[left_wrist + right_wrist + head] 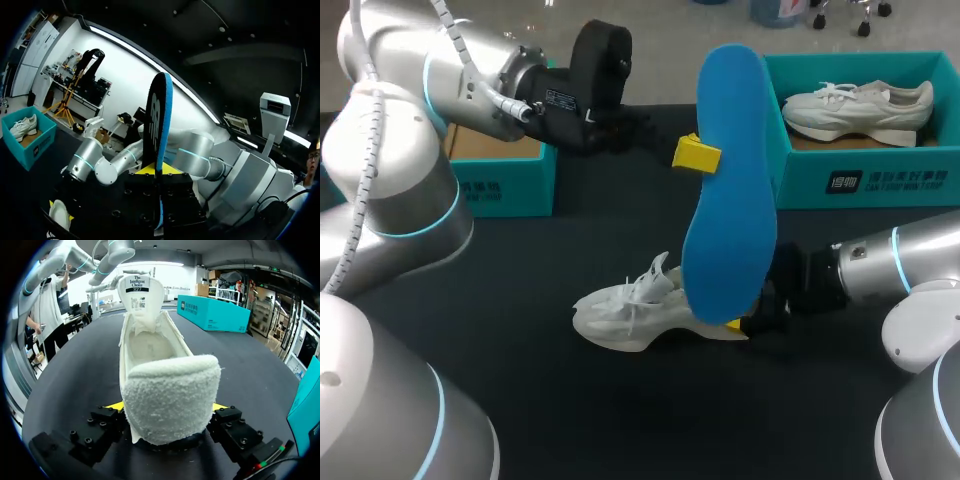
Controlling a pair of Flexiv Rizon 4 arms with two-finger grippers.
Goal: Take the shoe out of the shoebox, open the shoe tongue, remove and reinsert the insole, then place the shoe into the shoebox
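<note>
My left gripper [696, 153] is shut on a blue insole [730, 180] and holds it upright in the air above the table's middle. In the left wrist view the insole [159, 130] stands edge-on between the fingers of that gripper [159, 170]. Below it a white shoe [640, 310] lies on the black table, toe to the left. My right gripper [752, 322] clasps its heel from both sides. In the right wrist view the fleecy heel [170, 395] fills the right gripper [167, 407], the tongue [141, 295] stands pulled up, and the shoe's inside is bare.
A teal shoebox [880, 180] at the back right holds a second white shoe [860, 108]. Another teal box [505, 180] stands at the back left, behind my left arm; it shows too in the right wrist view [212, 312].
</note>
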